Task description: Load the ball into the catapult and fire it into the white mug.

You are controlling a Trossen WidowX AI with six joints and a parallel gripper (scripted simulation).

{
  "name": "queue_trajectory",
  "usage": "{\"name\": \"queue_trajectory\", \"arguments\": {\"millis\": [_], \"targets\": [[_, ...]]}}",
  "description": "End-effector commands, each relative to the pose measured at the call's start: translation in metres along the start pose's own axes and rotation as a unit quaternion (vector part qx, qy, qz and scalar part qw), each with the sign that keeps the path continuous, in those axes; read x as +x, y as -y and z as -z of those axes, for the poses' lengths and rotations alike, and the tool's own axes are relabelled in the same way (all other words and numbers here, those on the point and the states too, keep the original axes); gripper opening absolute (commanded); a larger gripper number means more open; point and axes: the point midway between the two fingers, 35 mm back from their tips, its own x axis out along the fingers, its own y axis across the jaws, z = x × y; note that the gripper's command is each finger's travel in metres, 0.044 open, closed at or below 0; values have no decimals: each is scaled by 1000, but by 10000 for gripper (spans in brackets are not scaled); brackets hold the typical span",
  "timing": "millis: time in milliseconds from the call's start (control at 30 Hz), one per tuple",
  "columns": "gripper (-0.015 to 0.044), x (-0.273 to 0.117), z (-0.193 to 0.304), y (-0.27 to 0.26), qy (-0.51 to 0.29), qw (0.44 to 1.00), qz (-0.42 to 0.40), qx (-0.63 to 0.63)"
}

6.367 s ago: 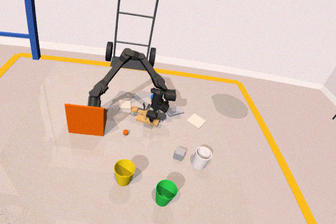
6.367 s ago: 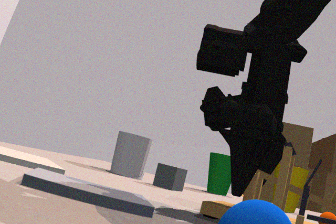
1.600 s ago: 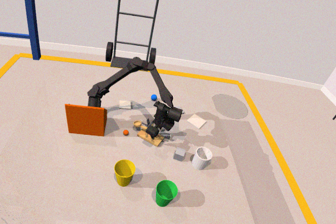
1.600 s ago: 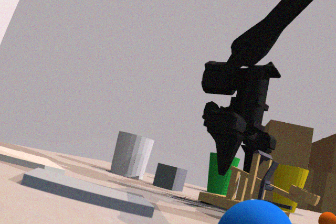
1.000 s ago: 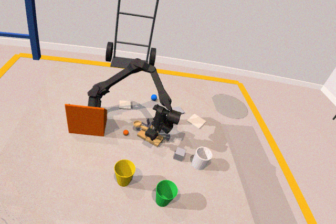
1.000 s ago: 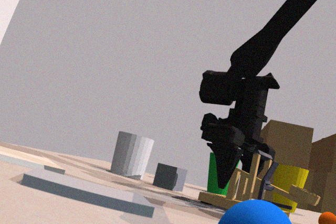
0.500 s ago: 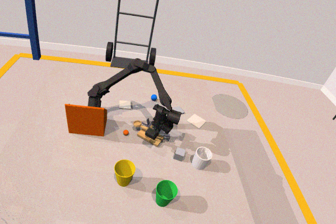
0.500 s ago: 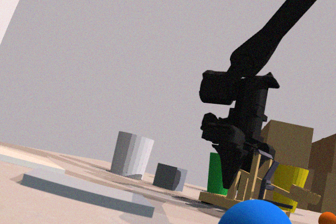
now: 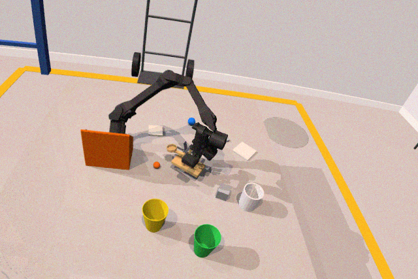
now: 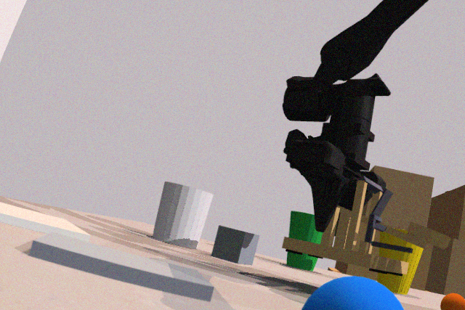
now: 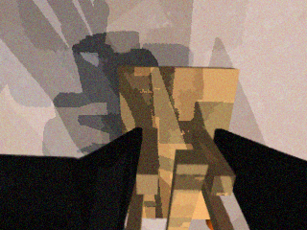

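The wooden catapult [image 9: 179, 164] [image 10: 306, 247] [image 11: 222, 86] is between the fingers of my gripper [image 9: 192, 164] [image 10: 333, 220] [image 11: 177, 134], which is shut on its upright frame. Its base stands slightly above the floor, with a shadow below. The catapult's cup [image 9: 171, 148] points left in the top view and looks empty. An orange ball [image 9: 156, 164] [image 10: 452, 303] lies on the floor left of the catapult. A blue ball [image 9: 191, 121] [image 10: 352, 294] lies behind it. The white mug [image 9: 249, 198] [image 10: 183, 216] stands upright at the right. The far fingertip is partly hidden in the exterior view.
A grey block [image 9: 223, 193] [image 10: 235, 245] sits between catapult and mug. A yellow cup [image 9: 154, 216] and a green cup [image 9: 205, 242] stand at the front. An orange panel [image 9: 106, 150] stands by the arm's base. Pale slabs [image 9: 245, 151] [image 9: 155, 130] lie on the floor.
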Motion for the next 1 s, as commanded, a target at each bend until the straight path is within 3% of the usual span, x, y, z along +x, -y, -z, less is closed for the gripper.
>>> {"name": "queue_trajectory", "arguments": {"millis": [0,967], "targets": [[0,3,-1,1,2,1000,-2,4],[0,39,1,0,0,1000,0,2]]}}
